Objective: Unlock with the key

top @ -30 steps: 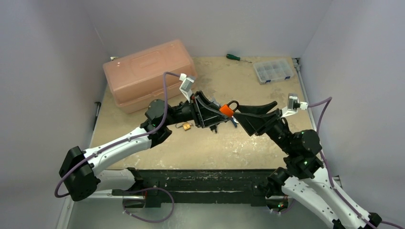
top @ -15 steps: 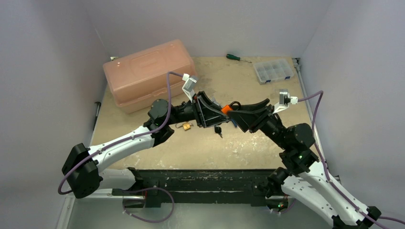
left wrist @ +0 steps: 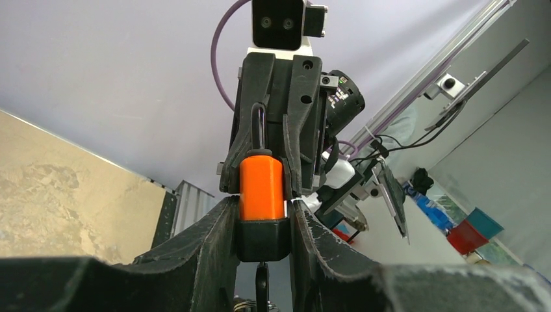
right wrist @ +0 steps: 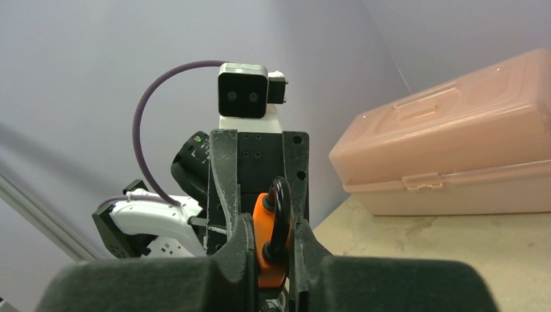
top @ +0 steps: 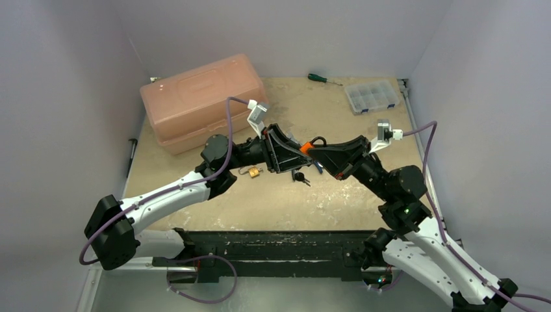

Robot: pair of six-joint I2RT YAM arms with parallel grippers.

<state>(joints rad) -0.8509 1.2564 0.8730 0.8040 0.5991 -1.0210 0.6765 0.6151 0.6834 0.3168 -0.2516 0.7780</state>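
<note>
An orange padlock (top: 305, 148) with a black shackle hangs in mid-air over the middle of the table, between my two grippers. My left gripper (top: 297, 151) is shut on its black lower end (left wrist: 261, 237). The orange body (left wrist: 261, 185) sticks out beyond the fingertips. A black key (left wrist: 261, 285) hangs from the bottom of the lock, and in the top view the key (top: 299, 176) dangles high above the table. From the right, my right gripper (right wrist: 273, 222) is shut on the padlock (right wrist: 262, 221), its fingers pressing both sides of the body and shackle.
A pink plastic toolbox (top: 201, 101) stands at the back left. A small brass padlock (top: 253, 171) lies on the table under the left wrist. A green-handled screwdriver (top: 323, 78) and a clear compartment box (top: 371, 95) lie at the back right.
My right gripper has moved left onto the padlock's shackle end and its jaws have closed on it. The left gripper has kept its hold in place. The hanging key has swung slightly.
</note>
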